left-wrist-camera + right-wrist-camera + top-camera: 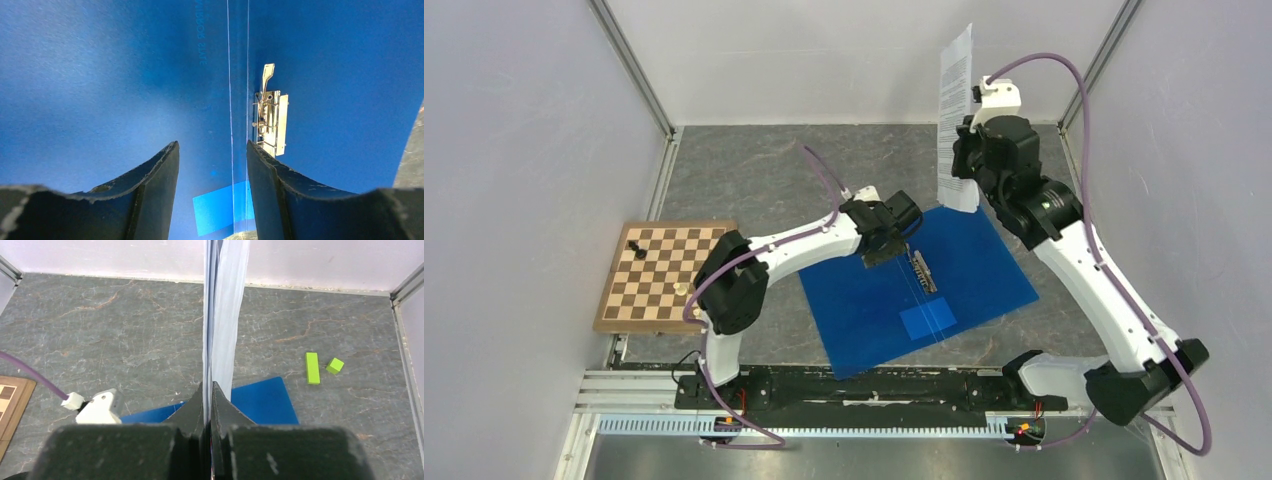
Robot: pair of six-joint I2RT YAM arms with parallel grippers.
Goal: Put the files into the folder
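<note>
Clenched tight, the black right gripper (208, 390) holds the thin stack of white printed paper files (227, 315) upright above the far edge of the flat bright blue plastic folder (894, 300), which lies open and not yet filled, with the left gripper (212, 150) poised fingers apart near its metal clip (270, 120), while only the right wrist view shows two green blocks (312, 367) beyond the folder.

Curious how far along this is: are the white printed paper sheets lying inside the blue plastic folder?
No, the white printed paper sheets stand upright, pinched in the right tool, not inside the blue plastic folder.
</note>
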